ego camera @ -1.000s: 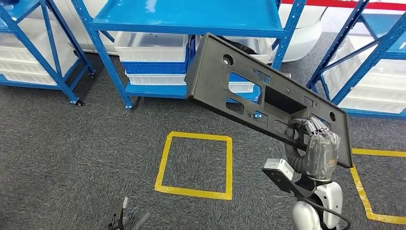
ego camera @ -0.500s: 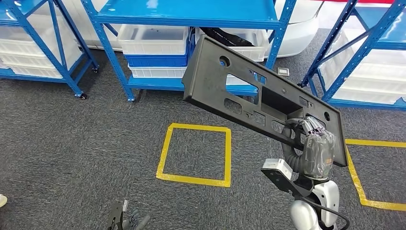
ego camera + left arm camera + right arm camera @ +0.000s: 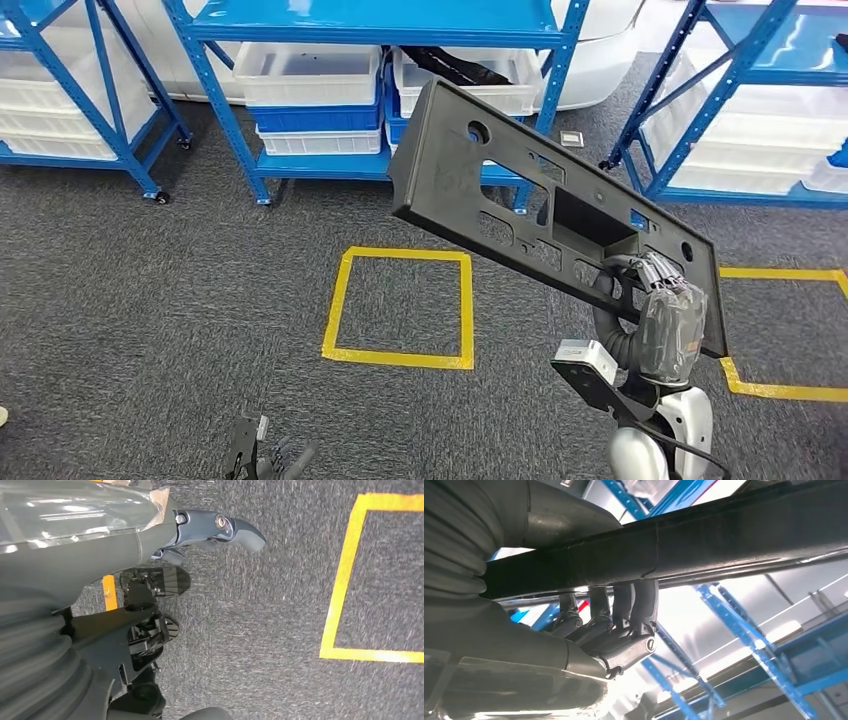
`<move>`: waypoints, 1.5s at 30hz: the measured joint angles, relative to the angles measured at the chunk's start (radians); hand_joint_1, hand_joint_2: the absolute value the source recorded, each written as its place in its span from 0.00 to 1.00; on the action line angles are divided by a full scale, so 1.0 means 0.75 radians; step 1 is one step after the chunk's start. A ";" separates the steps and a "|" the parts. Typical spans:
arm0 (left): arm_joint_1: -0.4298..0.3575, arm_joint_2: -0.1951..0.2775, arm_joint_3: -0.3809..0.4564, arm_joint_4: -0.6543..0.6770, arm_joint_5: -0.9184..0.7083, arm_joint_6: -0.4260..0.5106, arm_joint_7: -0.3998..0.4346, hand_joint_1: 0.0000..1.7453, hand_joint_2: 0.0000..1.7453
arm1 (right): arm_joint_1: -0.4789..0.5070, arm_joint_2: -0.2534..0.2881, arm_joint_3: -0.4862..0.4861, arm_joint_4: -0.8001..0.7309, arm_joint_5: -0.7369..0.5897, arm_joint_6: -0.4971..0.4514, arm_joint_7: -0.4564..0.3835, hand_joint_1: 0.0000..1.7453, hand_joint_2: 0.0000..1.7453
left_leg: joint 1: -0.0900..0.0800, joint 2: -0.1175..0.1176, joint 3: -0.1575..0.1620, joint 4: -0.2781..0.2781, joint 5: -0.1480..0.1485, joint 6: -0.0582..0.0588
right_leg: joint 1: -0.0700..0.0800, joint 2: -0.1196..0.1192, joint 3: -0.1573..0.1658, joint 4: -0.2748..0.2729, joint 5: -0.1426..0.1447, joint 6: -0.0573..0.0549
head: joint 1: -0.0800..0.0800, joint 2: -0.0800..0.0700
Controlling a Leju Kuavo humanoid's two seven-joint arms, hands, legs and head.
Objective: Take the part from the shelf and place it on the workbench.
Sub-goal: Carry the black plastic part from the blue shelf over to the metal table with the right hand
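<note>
In the right half of the head view, the right robot hand (image 3: pixel 668 320) grips the near right end of the part (image 3: pixel 500 195), a long dark panel with cut-out windows and holes. The part is held up off the floor, slanting from the hand toward the far left, well apart from the shelf (image 3: pixel 380 22) behind it. In the right wrist view the fingers (image 3: pixel 634 605) hook over the panel's edge (image 3: pixel 704 545); the thumb side is hidden behind the panel.

The left robot hand (image 3: pixel 262 458) is cut off at the near edge of the head view. In the left wrist view (image 3: pixel 220 530) its fingers are extended over the carpet with nothing in them, spread loosely.

The part hides some of the shelf's lower level, where white bins (image 3: pixel 310 72) and a blue bin (image 3: pixel 320 118) sit. A dark object (image 3: pixel 460 65) lying in one white bin is too obscured to identify.

Compared with one second ago, the whole picture has shifted, so the camera has moved: the yellow tape square (image 3: pixel 400 308) now lies higher in the picture and more of the right-hand rack (image 3: pixel 740 110) is visible. The part keeps the same slant in the hand.

The floor is grey carpet (image 3: pixel 150 300), marked with the yellow square and a second taped outline (image 3: pixel 790 330) to the right. Another blue rack (image 3: pixel 70 90) with white bins stands at far left.
</note>
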 joint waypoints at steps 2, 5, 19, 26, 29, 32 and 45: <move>0.000 -0.001 0.003 0.000 0.000 0.002 0.001 0.00 1.00 | 0.006 0.000 -0.004 -0.003 -0.002 0.000 0.000 1.00 1.00 | 0.001 0.016 -0.003 0.000 0.008 -0.016 | 0.004 0.021 -0.013 -0.003 0.010 -0.026 | 0.000 0.000; 0.000 0.000 0.004 0.000 0.000 0.005 0.002 0.00 1.00 | 0.010 0.004 -0.008 -0.010 0.000 -0.001 0.000 1.00 1.00 | 0.012 -0.037 -0.029 0.064 -0.048 -0.046 | -0.006 0.050 -0.018 -0.008 0.034 -0.058 | -0.004 0.000; 0.012 0.005 0.016 0.001 -0.001 0.007 -0.004 0.00 1.00 | 0.031 0.014 -0.024 -0.056 -0.016 0.026 0.005 1.00 1.00 | 0.006 -0.159 0.071 -0.014 -0.052 0.001 | -0.003 0.209 -0.091 -0.003 0.103 -0.023 | -0.021 0.000; 0.019 -0.002 0.017 0.001 -0.002 0.005 -0.008 0.00 1.00 | 0.048 0.013 -0.037 -0.076 -0.022 0.042 0.004 1.00 1.00 | 0.009 -0.035 0.049 -0.038 -0.019 0.019 | -0.007 0.076 -0.263 0.373 -0.069 -0.008 | -0.002 0.000; 0.018 -0.002 0.017 0.001 -0.008 0.003 -0.010 0.00 1.00 | 0.054 0.009 -0.039 -0.076 -0.025 0.048 0.002 1.00 1.00 | 0.008 0.013 0.041 -0.022 -0.022 0.009 | -0.014 0.016 -0.117 0.141 0.002 0.020 | -0.001 0.000; 0.016 -0.001 0.017 0.001 -0.012 0.003 -0.013 0.00 1.00 | 0.058 0.006 -0.039 -0.076 -0.028 0.052 0.001 1.00 1.00 | 0.001 0.048 0.039 -0.007 -0.030 -0.016 | -0.006 -0.032 -0.043 0.002 0.035 -0.007 | -0.003 0.000; 0.021 0.005 0.017 0.002 -0.011 0.009 -0.014 0.00 1.00 | 0.075 0.008 -0.043 -0.075 -0.021 0.056 0.001 1.00 1.00 | 0.018 -0.178 0.056 0.079 -0.110 -0.034 | -0.005 0.181 -0.082 -0.006 0.104 -0.061 | -0.017 0.000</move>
